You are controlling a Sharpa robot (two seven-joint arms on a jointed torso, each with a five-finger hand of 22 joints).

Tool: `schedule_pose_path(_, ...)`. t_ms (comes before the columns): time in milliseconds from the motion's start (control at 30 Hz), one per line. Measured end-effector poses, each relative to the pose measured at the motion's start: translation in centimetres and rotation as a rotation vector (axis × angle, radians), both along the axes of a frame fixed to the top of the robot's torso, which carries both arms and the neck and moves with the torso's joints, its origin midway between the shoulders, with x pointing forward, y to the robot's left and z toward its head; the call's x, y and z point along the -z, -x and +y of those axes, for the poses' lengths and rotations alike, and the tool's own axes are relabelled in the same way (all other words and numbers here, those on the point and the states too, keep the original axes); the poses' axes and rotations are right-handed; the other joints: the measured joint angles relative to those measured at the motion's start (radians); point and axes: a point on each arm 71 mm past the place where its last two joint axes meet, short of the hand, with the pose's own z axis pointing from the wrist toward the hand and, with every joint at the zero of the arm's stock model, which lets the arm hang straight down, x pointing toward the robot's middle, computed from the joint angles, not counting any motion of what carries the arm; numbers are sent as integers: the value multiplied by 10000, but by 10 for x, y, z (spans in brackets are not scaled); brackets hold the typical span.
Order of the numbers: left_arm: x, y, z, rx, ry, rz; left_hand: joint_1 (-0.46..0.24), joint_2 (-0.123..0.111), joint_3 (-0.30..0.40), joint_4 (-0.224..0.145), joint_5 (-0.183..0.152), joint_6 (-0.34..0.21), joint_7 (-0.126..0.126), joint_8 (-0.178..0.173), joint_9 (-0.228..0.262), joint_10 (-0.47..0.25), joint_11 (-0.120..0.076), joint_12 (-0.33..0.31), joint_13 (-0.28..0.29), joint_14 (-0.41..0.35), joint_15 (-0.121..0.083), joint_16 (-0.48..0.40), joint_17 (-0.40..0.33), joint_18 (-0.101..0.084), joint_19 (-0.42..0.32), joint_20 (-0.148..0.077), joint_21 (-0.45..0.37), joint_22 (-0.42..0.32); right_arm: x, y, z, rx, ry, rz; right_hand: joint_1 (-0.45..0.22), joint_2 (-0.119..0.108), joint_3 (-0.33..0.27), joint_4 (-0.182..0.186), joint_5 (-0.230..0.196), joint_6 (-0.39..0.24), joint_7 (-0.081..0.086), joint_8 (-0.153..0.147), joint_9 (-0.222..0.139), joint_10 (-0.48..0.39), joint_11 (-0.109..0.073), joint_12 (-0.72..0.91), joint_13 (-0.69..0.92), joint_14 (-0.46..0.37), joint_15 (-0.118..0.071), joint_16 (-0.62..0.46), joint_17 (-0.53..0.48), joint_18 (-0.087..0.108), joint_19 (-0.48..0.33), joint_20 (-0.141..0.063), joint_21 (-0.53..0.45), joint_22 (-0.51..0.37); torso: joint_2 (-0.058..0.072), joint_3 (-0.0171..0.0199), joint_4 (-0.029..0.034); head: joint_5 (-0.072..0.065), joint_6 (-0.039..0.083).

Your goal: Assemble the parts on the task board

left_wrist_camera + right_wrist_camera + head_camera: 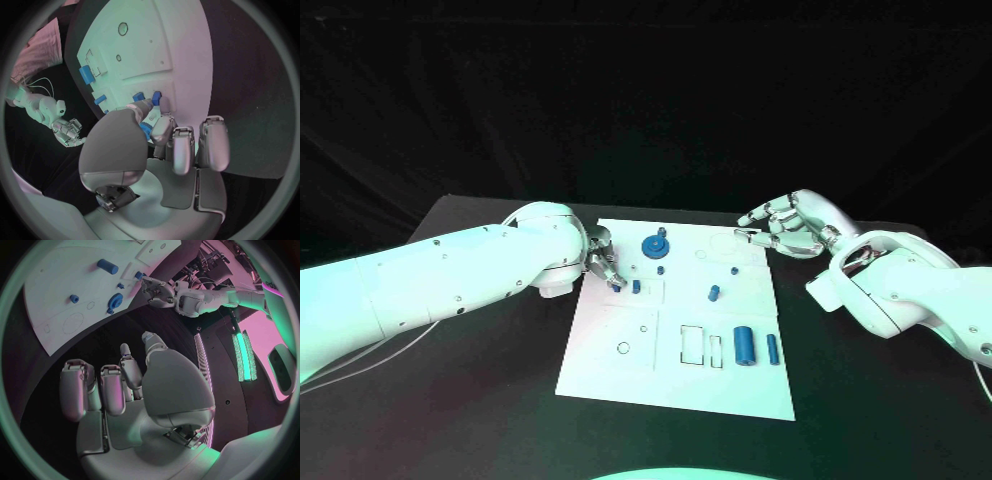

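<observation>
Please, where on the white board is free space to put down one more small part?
The near-left corner of the task board is bare, beside the small round hole. It is crowded at the far left, where the left hand works by the blue gear, and around the two cylinders.

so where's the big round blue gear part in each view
Head view: the gear part stands near the task board's far edge.
Left wrist view: cannot pick it out.
Right wrist view: gear part by the board's edge.
Shared landmark: the left hand close beside it.
</observation>
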Motion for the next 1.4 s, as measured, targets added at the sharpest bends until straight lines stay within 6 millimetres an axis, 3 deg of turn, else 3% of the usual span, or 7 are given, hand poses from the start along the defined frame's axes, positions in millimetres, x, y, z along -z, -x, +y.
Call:
schedule_pose_path(500,2,-5,-1,-68,-92,15,-70,14,-284,125,-1,245,-176,30,12,38,-8,10,23,0,0,0,-2,0,0,1,0,-1,0,0,0,1,-1,0,0,0,0,0,0,0,0,0,-1,0,0,0,-1,0,0,0,-1,0,0,0,0,0,7,-2,-9,-6,31)
schedule_pose_path(667,3,-5,0,-102,-108,21,-691,54,-1186,510,2,368,-225,30,6,-70,20,-194,-188,0,1,-1,-3,-1,-1,1,0,-1,0,0,0,7,1,0,0,0,0,0,0,0,0,0,-2,0,0,0,-1,0,0,0,7,0,-37,-37,-38,8,10,-2,-6,-29,32)
schedule_pose_path(800,4,-5,2,-146,-89,26,-1256,199,-2145,546,2,310,-140,-35,6,-116,65,-313,-343,0,1,-1,-3,1,-1,0,0,-1,0,0,-1,9,1,0,0,0,0,0,0,0,0,0,-2,0,0,0,-1,0,0,0,7,0,-37,-37,-38,7,12,-6,0,-41,43)
schedule_pose_path(967,4,-5,3,-231,-6,-15,-1379,409,-3222,553,2,283,-113,-41,6,-186,68,-351,-361,0,1,-1,-3,-1,-1,1,0,-1,0,0,-1,10,1,-1,0,0,0,0,0,0,0,0,-3,0,0,0,-4,0,0,0,7,0,-37,-37,-38,7,12,-8,2,-49,44)
schedule_pose_path(1067,3,-4,4,-281,61,-52,-1295,571,-3563,564,2,275,-105,-76,6,-186,68,-373,-371,0,1,-1,-4,0,-1,1,-41,-2,0,0,-1,11,1,-1,0,0,0,0,0,0,0,0,-3,0,0,0,-18,0,0,0,6,0,-37,-36,-38,6,15,-9,1,-50,48)
schedule_pose_path(1400,0,-3,10,-562,352,-277,-1232,713,-3797,554,2,275,-106,-75,6,-186,68,-373,-387,0,2,-1,-5,0,-1,1,-42,6,0,0,-1,23,4,-2,0,0,1,-1,0,0,0,0,-4,0,0,0,-18,0,0,0,5,0,-37,-37,-38,5,16,-9,5,-68,50)
